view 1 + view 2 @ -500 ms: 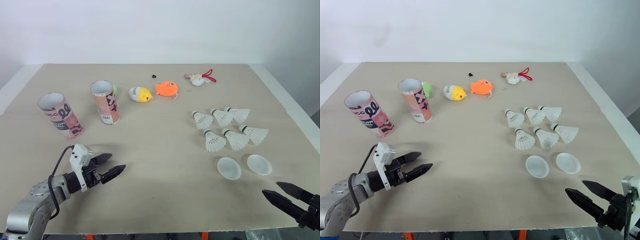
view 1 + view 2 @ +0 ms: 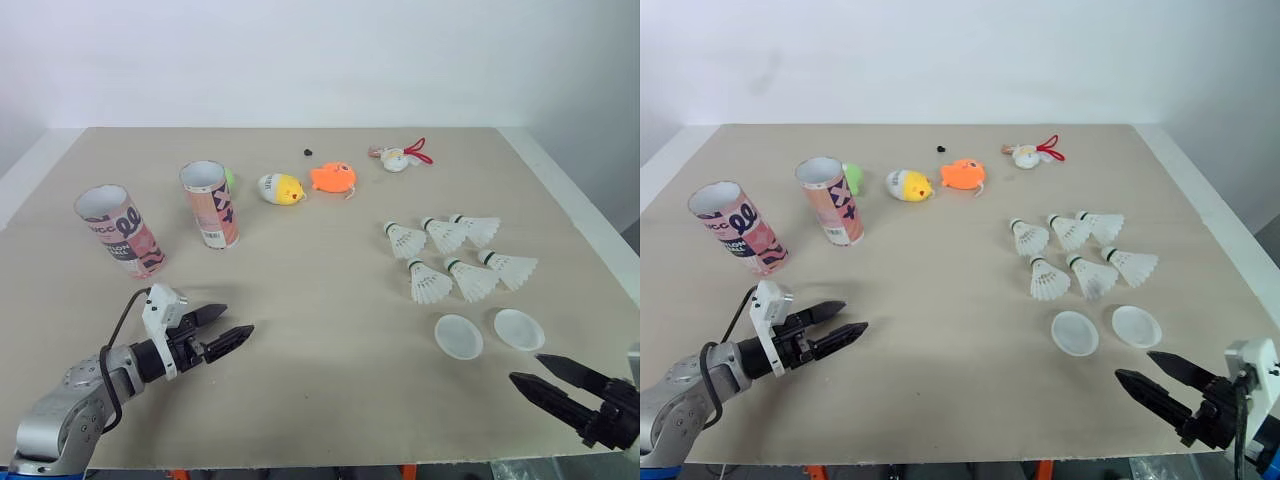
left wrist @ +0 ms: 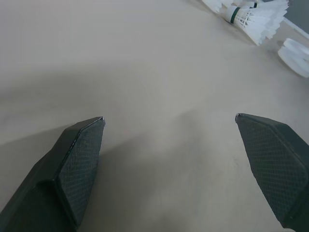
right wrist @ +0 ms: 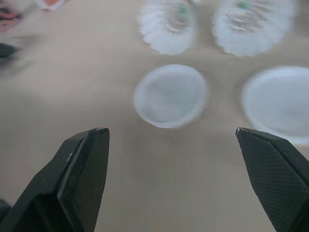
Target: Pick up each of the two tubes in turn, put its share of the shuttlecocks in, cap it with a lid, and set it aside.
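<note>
The right gripper (image 2: 526,368) has crept a little inward toward the lids, and the left gripper (image 2: 238,320) has nudged forward a touch; nothing on the table (image 2: 330,410) has shifted.

Both tubes stand ahead of the left gripper, mouths up and untouched. The left tube (image 2: 120,235) is the nearer one, just off to the gripper's outer side, and the right tube (image 2: 212,205) is further ahead, well apart from the fingertips. Standing open-end-up suits them to being gripped round the wall and filled from above. The left gripper hovers low over bare table with its fingers spread wide and nothing between them, so it looks ready for the first pick, most likely the left tube.

The six shuttlecocks (image 2: 430,284) lie in a loose cluster ahead of the right gripper, beyond the lids, corks pointing toward the left gripper's side. A lid (image 2: 458,336) lies just ahead of the right gripper, with a second lid (image 2: 519,329) beside it. The right wrist view shows both past the spread, empty fingers. That arm seems placed to feed shuttlecocks and later cap, while the left holds the tube.

Further out, past the tubes, lie a yellow toy (image 2: 281,188), an orange toy (image 2: 332,178), a red-and-white trinket (image 2: 400,158) and a small black bit (image 2: 308,152). Something green (image 2: 229,178) peeks from behind the right tube. None of these belong to the task, which has hardly begun.
</note>
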`<state>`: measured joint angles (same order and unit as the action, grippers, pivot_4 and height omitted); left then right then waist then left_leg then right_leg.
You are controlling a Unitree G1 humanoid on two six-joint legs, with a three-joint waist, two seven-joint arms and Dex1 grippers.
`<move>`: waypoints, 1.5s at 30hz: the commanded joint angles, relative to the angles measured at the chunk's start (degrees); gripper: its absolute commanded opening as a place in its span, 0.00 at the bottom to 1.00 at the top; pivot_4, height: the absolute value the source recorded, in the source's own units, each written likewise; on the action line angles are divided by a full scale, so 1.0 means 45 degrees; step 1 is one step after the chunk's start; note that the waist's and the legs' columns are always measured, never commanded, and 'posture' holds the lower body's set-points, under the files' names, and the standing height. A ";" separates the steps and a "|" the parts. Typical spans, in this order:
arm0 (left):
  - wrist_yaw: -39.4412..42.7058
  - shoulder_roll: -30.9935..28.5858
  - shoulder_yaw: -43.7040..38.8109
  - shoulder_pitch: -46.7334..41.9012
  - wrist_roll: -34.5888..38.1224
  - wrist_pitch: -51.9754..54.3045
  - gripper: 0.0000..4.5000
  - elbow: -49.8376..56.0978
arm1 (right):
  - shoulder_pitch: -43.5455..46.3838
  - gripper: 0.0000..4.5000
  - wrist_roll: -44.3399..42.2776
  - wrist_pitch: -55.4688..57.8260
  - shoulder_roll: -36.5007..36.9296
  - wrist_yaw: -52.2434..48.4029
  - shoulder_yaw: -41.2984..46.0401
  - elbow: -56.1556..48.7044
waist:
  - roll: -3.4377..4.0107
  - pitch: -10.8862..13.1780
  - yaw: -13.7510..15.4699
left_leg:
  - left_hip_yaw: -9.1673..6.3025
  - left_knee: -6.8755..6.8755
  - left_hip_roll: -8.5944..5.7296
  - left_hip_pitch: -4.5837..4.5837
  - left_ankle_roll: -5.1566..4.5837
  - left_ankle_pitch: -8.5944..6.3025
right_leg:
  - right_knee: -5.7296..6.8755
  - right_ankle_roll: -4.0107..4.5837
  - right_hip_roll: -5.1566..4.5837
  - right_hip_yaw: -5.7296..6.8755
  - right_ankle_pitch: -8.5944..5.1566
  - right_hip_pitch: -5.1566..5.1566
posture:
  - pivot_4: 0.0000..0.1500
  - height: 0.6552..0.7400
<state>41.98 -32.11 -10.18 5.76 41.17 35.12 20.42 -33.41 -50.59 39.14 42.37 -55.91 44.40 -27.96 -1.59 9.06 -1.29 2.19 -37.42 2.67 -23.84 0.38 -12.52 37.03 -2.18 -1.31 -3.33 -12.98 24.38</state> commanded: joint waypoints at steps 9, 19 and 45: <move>-0.1240 0.1439 -0.2339 0.1149 0.2116 -0.0405 1.00 0.1767 | 0.6243 1.00 -0.3329 0.1597 0.0250 0.2264 -0.5227 -0.2350 | -0.0064 0.0028 -0.0045 | 0.0003 -0.0007 0.0003 0.0005 0.0000 0.0001 | 0.0000 -0.0002 0.0014 -0.0005 0.0005 -0.0012 | 1.00 1.00; -0.2710 0.2530 -0.4560 0.4153 0.2956 -0.1602 1.00 0.3543 | 1.1440 1.00 -0.2208 0.1688 -0.1859 0.2910 -0.9233 -0.0026 | -0.0095 0.0039 0.0016 | -0.0012 -0.0006 0.0000 -0.0025 0.0004 -0.0004 | 0.0003 -0.0013 0.0022 -0.0009 -0.0013 -0.0001 | 1.00 1.00; -0.4043 0.1170 -0.3602 -0.0144 -0.2843 -0.4074 1.00 -0.2193 | 1.1599 1.00 0.1899 -0.0389 -0.4282 0.3711 -1.1225 0.0410 | -0.0111 0.0027 -0.0011 | 0.0005 -0.0009 0.0060 -0.0017 0.0004 0.0001 | 0.0008 0.0041 0.0074 0.0005 0.0032 0.0010 | 1.00 1.00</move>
<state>24.75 -26.19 -25.93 6.33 29.84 18.55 10.87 18.63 -41.44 38.44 23.50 -39.07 -6.93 -23.48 -2.09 9.18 -1.34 2.22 -37.46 2.94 -23.91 0.40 -12.51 37.07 -1.98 -0.98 -3.31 -12.81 24.41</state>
